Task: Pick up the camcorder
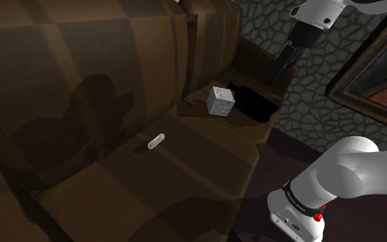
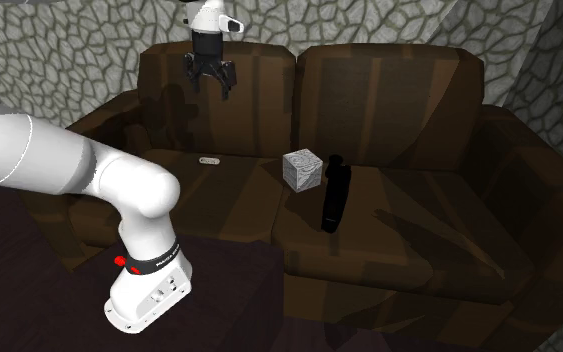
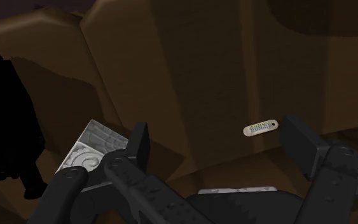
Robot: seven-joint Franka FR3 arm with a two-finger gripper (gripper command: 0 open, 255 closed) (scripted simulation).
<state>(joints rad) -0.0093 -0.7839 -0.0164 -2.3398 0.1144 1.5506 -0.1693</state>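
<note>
Gripper [image 2: 210, 85] hangs high over the brown sofa [image 2: 399, 90], in front of the backrest on the second exterior view's left half. I read the 2 fingers as spread wide, nothing between them. The black camcorder [image 2: 333, 195] lies on the seat cushion near the middle seam, just beside 1 grey patterned cube [image 2: 302, 169]. A small pale tag [image 2: 209, 159] lies on the other cushion, well apart from both.

White arm [image 2: 64, 165] outstretched, black fingers [image 3: 139, 141] wide apart.
</note>
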